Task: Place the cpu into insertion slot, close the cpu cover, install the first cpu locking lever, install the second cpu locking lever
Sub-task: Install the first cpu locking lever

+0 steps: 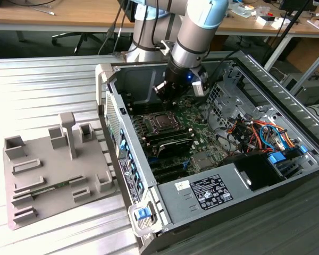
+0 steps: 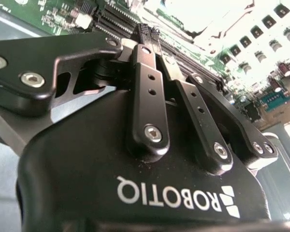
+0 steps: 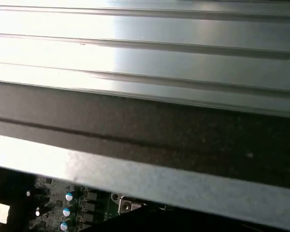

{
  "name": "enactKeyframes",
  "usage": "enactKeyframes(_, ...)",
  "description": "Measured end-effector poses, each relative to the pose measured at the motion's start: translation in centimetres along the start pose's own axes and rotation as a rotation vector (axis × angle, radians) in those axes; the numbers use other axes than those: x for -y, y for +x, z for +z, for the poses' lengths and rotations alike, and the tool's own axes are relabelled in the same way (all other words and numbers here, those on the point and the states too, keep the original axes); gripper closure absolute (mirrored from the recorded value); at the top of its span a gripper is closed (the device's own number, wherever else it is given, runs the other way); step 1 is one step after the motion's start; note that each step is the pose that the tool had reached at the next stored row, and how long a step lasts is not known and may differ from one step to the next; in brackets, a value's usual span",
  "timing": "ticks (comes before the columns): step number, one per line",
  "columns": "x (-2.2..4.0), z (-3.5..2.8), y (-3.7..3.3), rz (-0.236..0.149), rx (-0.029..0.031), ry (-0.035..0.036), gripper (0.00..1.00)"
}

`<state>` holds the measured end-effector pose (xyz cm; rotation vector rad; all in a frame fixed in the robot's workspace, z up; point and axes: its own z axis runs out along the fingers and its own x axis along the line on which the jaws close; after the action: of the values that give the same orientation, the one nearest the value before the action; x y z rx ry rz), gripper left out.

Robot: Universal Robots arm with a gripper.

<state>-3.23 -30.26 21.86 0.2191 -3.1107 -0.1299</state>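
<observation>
Your gripper (image 1: 169,94) hangs inside the open computer case (image 1: 266,175), just above the green motherboard (image 1: 202,133) and a little toward the back wall from the insertion slot (image 1: 163,122). In the second wrist view the two black fingers (image 2: 147,96) run side by side and meet at their tips, so you see them pressed together with nothing visibly pinched between them; the tips sit over the long black memory slots (image 2: 121,21). In the exterior view the slot area looks like a dark square with a bright metal rim, and the cpu cover (image 1: 155,115) seems to frame it, but you cannot tell from here whether the cpu lies seated in that square or whether the cover is fully down. You also cannot make out the locking levers. Beside the case, at the exterior view's left, a grey fixture tray (image 1: 26,186) with upright holders rests on the ribbed metal table (image 1: 42,90). The first wrist view gives you the case's metal edge (image 3: 145,179) against that ribbed surface, with a strip of circuit board below it.
</observation>
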Motion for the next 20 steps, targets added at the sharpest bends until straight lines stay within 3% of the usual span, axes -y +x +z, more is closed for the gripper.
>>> enactKeyframes(6, -0.05, -1.14, 0.02, 0.000, 0.0001, -0.0011, 0.89)
enactKeyframes(9, 0.11, -1.36, 0.02, 0.000, 0.0002, -0.0014, 0.89)
enactKeyframes(13, 1.16, -1.46, 0.04, 0.000, -0.0004, -0.0024, 0.89)
enactKeyframes(14, 1.69, -1.50, 0.08, 0.001, -0.0006, -0.0024, 0.89)
enactKeyframes(20, 2.91, -1.61, 0.06, 0.002, -0.0028, -0.0027, 0.89)
